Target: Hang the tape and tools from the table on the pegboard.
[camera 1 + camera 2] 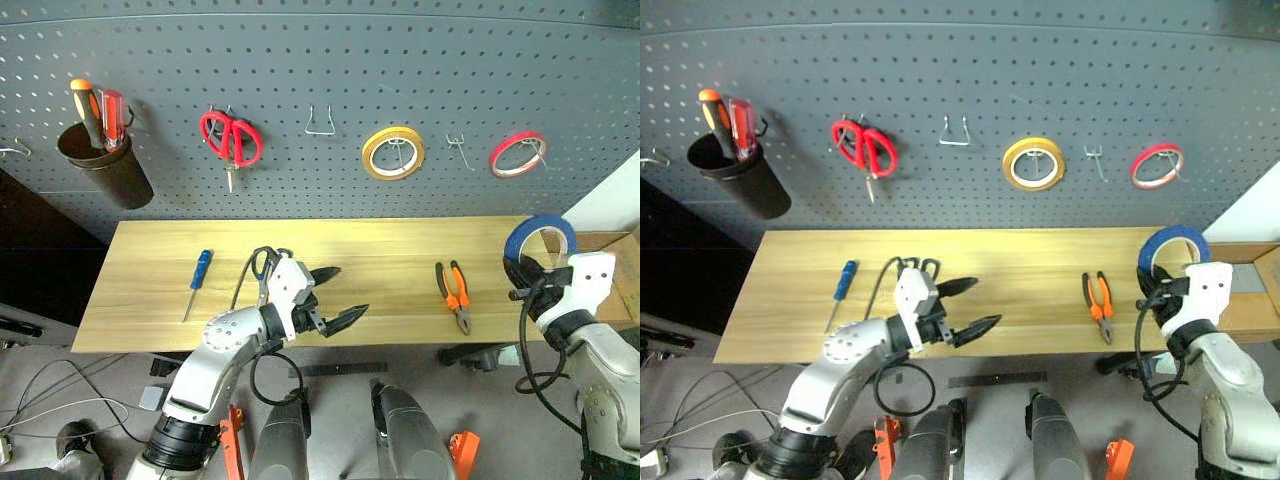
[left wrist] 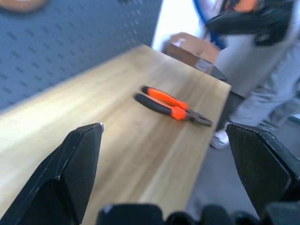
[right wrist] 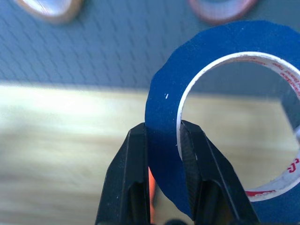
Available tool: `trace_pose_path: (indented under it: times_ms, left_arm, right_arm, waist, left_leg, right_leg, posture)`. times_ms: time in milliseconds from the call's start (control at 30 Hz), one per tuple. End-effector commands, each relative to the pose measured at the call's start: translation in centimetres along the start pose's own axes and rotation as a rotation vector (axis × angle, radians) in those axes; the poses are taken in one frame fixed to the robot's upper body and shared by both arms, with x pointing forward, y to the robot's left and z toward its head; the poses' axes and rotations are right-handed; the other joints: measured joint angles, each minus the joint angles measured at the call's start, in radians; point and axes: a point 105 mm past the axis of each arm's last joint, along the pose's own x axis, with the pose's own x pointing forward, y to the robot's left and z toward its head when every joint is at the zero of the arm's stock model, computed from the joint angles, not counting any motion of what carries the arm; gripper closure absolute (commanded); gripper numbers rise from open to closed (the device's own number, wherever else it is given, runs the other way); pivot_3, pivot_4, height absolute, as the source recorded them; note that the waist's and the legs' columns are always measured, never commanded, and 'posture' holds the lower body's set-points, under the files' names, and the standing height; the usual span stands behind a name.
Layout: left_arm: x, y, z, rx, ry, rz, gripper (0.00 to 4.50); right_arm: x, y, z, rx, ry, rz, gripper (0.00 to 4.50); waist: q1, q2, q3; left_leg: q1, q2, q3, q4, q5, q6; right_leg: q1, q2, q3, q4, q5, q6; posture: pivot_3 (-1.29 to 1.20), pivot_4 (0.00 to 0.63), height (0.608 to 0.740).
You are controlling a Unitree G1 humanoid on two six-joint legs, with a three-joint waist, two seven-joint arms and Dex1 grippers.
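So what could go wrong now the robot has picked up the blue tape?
The right fingers pinch only the thin wall of the blue tape, so it might slip or twist on the way to the pegboard. The free hook sits between the yellow roll and red roll, which the tape might knock.

Head pair: looks forward and down from above the table, facing the pegboard; both eyes share the whole scene.
Left wrist: low over the tabletop, looks along it past the pliers.
Right wrist: very close on the blue tape, facing the pegboard.
Shared: pliers in head and left wrist views; tape in head and right wrist views.
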Motion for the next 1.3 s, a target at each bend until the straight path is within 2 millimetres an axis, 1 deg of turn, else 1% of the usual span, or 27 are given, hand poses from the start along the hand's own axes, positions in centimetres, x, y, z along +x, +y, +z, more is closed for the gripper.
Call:
trace_pose_path:
  times_ms: [33, 133, 167, 233, 267, 333, 433, 533, 600, 867, 1100, 1267, 1300]
  left_arm:
    - [-0.7, -0.3, 1.2, 0.037, -0.055, -0.001, 0.0]
    - [-1.1, 0.8, 1.4, 0.082, -0.079, 0.067, 0.0]
    - [-1.2, 1.0, 1.6, 0.095, -0.089, 0.084, 0.0]
    - [-0.9, 1.5, 2.8, 0.123, -0.147, 0.117, 0.0]
    - [-0.7, 1.4, 3.5, 0.132, -0.179, 0.119, 0.0]
    - [-0.6, 1.0, 4.2, 0.132, -0.212, 0.11, 0.0]
    - [-0.6, 0.6, 4.6, 0.131, -0.236, 0.101, 0.0]
    - [-0.9, 0.3, 3.9, 0.125, -0.205, 0.083, 0.0]
    - [-1.0, 0.1, 3.6, 0.119, -0.19, 0.077, 0.0]
    - [-1.1, 0.1, 3.3, 0.118, -0.169, 0.085, 0.0]
    - [-1.1, 0.3, 3.3, 0.116, -0.166, 0.098, 0.0]
    - [-1.1, 0.4, 3.4, 0.116, -0.165, 0.111, 0.0]
    - [-1.1, 0.5, 3.4, 0.118, -0.161, 0.114, 0.0]
  right_arm:
    - [-0.4, 1.4, 3.5, -0.016, -0.117, 0.014, 4.13]
    - [1.0, 3.6, 5.6, -0.026, -0.191, 0.085, 4.13]
    - [1.3, 4.0, 5.9, -0.025, -0.201, 0.096, 4.13]
    - [2.4, 4.8, 6.7, -0.032, -0.228, 0.136, 4.13]
    - [3.0, 5.0, 7.1, -0.037, -0.24, 0.152, 4.13]
    - [3.7, 5.4, 7.4, -0.04, -0.25, 0.182, 4.13]
    - [4.2, 6.6, 7.1, -0.075, -0.236, 0.255, 4.13]
    - [5.0, 6.5, 6.7, -0.081, -0.222, 0.263, 4.13]
    - [5.4, 6.5, 6.9, -0.083, -0.227, 0.26, 4.13]
    - [7.3, 6.8, 6.9, -0.089, -0.231, 0.301, 4.13]
    - [10.8, 6.9, 5.7, -0.084, -0.215, 0.322, 4.13]
    - [13.1, 6.6, 5.7, -0.086, -0.226, 0.297, 4.13]
    - [13.4, 6.7, 5.7, -0.089, -0.219, 0.311, 4.13]
  waist:
    - [-0.007, 0.0, 0.0]
    - [-0.017, -0.001, 0.0]
    - [-0.018, -0.001, 0.0]
    - [-0.019, -0.001, 0.0]
    - [-0.02, -0.001, 0.0]
    - [-0.019, -0.001, 0.0]
    - [-0.017, -0.001, 0.0]
    - [-0.017, -0.001, 0.0]
    - [-0.018, -0.001, 0.0]
    - [-0.017, -0.001, 0.0]
    - [-0.018, -0.001, 0.0]
    - [-0.017, -0.001, 0.0]
    - [-0.017, -0.001, 0.0]
  left_leg:
    - [0.0, 0.0, 0.001, 0.0, 0.0, 0.0]
    - [0.0, 0.0, 0.001, 0.001, 0.0, 0.0]
    - [0.0, 0.0, 0.001, 0.001, 0.0, 0.0]
    - [0.0, 0.0, 0.001, 0.001, 0.0, 0.0]
    - [0.0, -0.001, 0.0, 0.0, 0.0, 0.0]
    - [0.0, -0.002, 0.0, 0.0, 0.0, 0.0]
    - [-0.001, -0.002, 0.0, -0.001, 0.0, 0.001]
    - [-0.003, -0.002, -0.001, -0.001, -0.001, 0.001]
    - [-0.003, -0.002, -0.001, 0.0, -0.001, 0.001]
    - [-0.002, -0.002, -0.001, 0.001, 0.0, 0.001]
    - [-0.002, -0.002, -0.001, 0.001, -0.001, 0.001]
    - [-0.002, -0.002, 0.0, 0.001, 0.0, 0.001]
    - [-0.002, -0.002, 0.0, 0.001, 0.0, 0.001]
  right_leg:
    - [0.0, -0.001, 0.001, 0.0, -0.001, -0.001]
    - [0.0, -0.001, 0.001, -0.001, -0.002, -0.004]
    - [0.0, -0.001, 0.001, -0.001, -0.002, -0.004]
    - [0.0, -0.001, 0.001, 0.0, -0.002, -0.003]
    - [0.0, 0.0, 0.0, 0.0, 0.0, -0.001]
    - [0.0, 0.0, 0.0, 0.0, 0.0, 0.0]
    - [-0.001, 0.001, -0.001, -0.001, 0.0, 0.0]
    - [-0.001, 0.001, -0.001, -0.001, 0.0, -0.001]
    - [-0.001, 0.0, -0.001, -0.001, 0.0, -0.001]
    - [-0.001, 0.001, -0.001, 0.001, 0.0, 0.0]
    - [-0.001, 0.001, -0.001, 0.001, 0.001, -0.001]
    - [-0.001, 0.001, -0.001, 0.001, 0.003, -0.003]
    - [-0.001, 0.001, -0.001, 0.001, 0.003, -0.004]
  posture:
    - [-0.16, 0.318, 0.74]
    - [-0.17, 0.315, 0.74]
    - [-0.17, 0.312, 0.74]
    - [-0.16, 0.309, 0.74]
    - [-0.15, 0.307, 0.74]
    - [-0.15, 0.302, 0.74]
    - [-0.13, 0.3, 0.74]
    - [-0.13, 0.298, 0.74]
    - [-0.13, 0.298, 0.74]
    - [-0.11, 0.297, 0.74]
    - [-0.1, 0.29, 0.74]
    - [-0.08, 0.284, 0.74]
    - [-0.08, 0.283, 0.74]
